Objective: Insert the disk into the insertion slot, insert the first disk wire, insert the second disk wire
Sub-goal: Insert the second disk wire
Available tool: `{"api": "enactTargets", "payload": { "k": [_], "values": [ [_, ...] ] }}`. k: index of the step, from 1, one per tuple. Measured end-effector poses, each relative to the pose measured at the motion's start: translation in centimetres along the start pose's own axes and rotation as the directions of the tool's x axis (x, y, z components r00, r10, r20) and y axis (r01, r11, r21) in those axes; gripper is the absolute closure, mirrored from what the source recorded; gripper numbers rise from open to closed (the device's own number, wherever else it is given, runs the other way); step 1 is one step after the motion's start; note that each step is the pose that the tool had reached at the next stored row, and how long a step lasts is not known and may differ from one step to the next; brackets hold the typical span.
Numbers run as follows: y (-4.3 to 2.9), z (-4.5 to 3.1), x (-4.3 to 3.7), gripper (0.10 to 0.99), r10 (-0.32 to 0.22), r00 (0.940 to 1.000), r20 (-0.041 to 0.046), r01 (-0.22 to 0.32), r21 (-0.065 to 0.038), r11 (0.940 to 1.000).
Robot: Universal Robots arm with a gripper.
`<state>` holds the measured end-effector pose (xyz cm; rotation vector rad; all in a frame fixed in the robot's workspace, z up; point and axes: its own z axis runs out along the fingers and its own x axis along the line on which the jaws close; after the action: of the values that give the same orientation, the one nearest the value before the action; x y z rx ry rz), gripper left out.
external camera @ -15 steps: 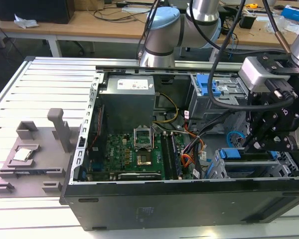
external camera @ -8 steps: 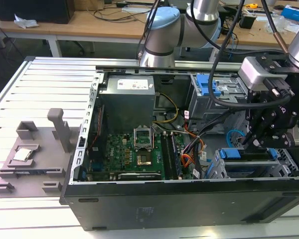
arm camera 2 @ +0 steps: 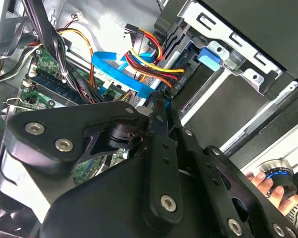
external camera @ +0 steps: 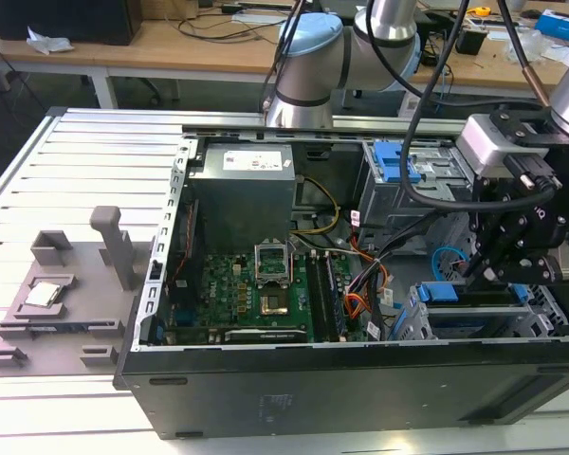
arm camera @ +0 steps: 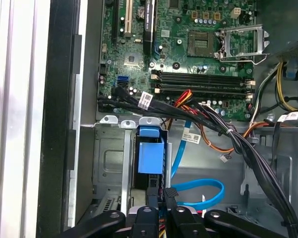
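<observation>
The disk sits edge-on inside the insertion slot [arm camera: 108, 159], its blue carrier [arm camera: 150, 155] showing at the open end. In the exterior view the carrier [external camera: 446, 292] lies in the silver cage [external camera: 412, 327] at the case's front right. My gripper [arm camera: 160, 196] hangs right behind the disk, fingers close together and shut on the black plug of a blue disk wire [arm camera: 198, 191]. In the second wrist view the fingertips [arm camera 2: 159, 106] pinch that blue wire [arm camera 2: 114, 74] next to a red, yellow and black wire bundle [arm camera 2: 149, 57] that reaches the disk [arm camera 2: 208, 55].
The open computer case [external camera: 266, 389] holds a motherboard [external camera: 256, 294] and a power supply [external camera: 242, 194]. A taller bay with a blue clip [external camera: 389, 161] stands at the back right. Black cable bundles [arm camera: 228, 136] cross near the slot. A person's hand [arm camera 2: 268, 181] is beside the case.
</observation>
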<state>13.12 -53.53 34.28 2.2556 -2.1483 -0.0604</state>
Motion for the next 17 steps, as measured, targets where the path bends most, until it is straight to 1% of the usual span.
{"api": "enactTargets", "payload": {
  "k": [11, 17],
  "values": [
    [-0.02, 0.58, 0.09, 0.922, 0.000, 1.0000, -0.0001, 0.000, 0.000, 1.0000],
    [-0.03, 0.67, 0.11, 0.922, 0.000, 1.0000, -0.0003, 0.000, 0.000, 1.0000]
  ]
}}
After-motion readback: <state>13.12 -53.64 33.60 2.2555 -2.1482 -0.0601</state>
